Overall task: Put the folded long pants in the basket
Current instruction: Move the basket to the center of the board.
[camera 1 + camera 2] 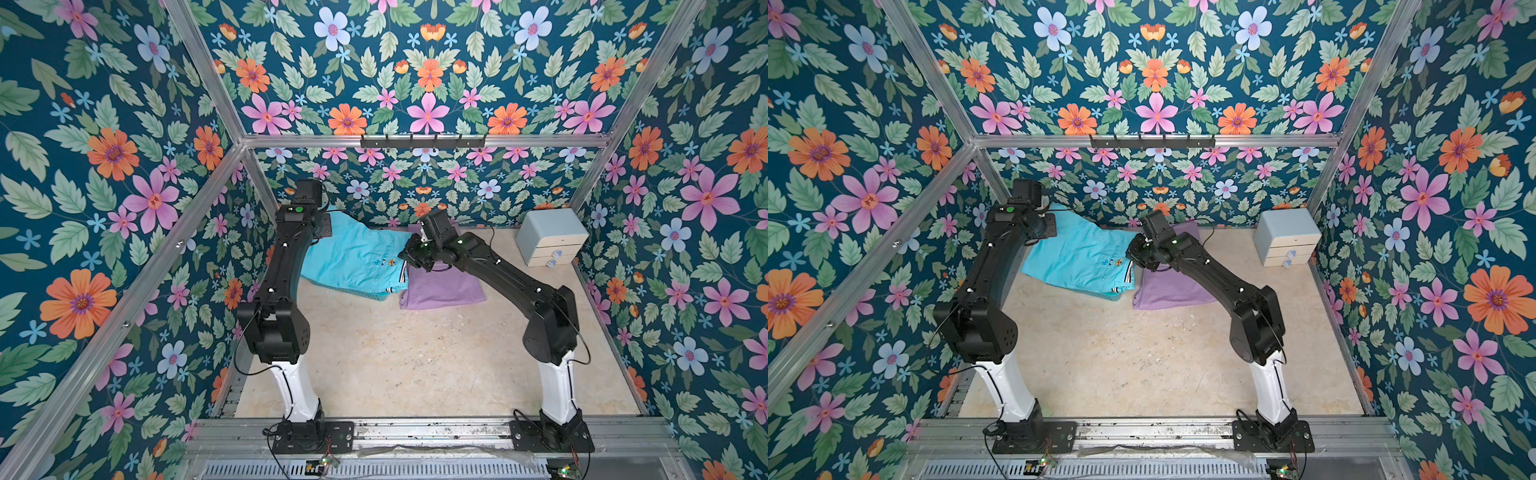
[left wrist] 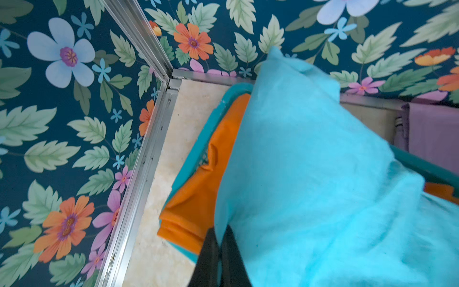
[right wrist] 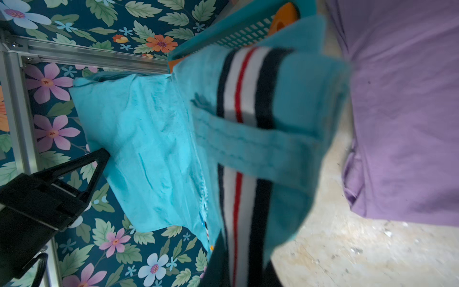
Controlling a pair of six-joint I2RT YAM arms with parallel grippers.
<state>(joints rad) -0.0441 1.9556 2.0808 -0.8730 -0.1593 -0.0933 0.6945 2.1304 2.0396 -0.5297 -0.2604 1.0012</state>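
Your left end effector and right end effector were each clamped on the folded turquoise cloth pants, which were draped over the teal-blue perforated plastic basket at the tabletop's 11 o'clock. Bright orange folded pants lay inside the basket. Lilac purple folded pants lay just beside it at its 3 o'clock.

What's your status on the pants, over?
Left end effector, right end effector both shut on turquoise pants. Pants draped over basket, orange pants already inside. Lilac pants on table beside basket; nothing blocking.
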